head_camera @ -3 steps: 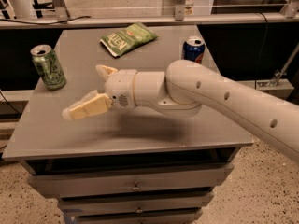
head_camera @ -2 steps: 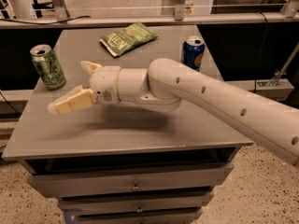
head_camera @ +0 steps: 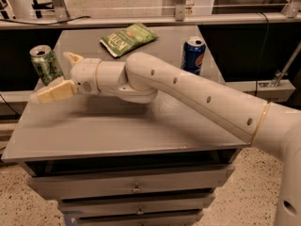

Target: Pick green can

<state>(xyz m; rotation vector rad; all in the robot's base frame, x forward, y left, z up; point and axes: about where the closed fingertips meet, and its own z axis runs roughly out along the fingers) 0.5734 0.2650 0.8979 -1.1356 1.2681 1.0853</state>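
Note:
The green can (head_camera: pixel 45 64) stands upright at the far left edge of the grey table (head_camera: pixel 122 126), silver top showing. My gripper (head_camera: pixel 56 75) is open just right of the can. One cream finger (head_camera: pixel 54 92) reaches in front of the can's base, the other (head_camera: pixel 74 57) points up behind and right of it. The can sits at the mouth of the fingers, not between them. The white arm stretches in from the right across the table.
A flat green chip bag (head_camera: pixel 128 38) lies at the back middle of the table. A blue soda can (head_camera: pixel 193 55) stands at the back right, behind the arm. Drawers sit below the tabletop. Dark cabinets and a rail run behind.
The gripper has moved left across the table, from the middle to right beside the green can. The fingers stay open. The cans and bag have not moved.

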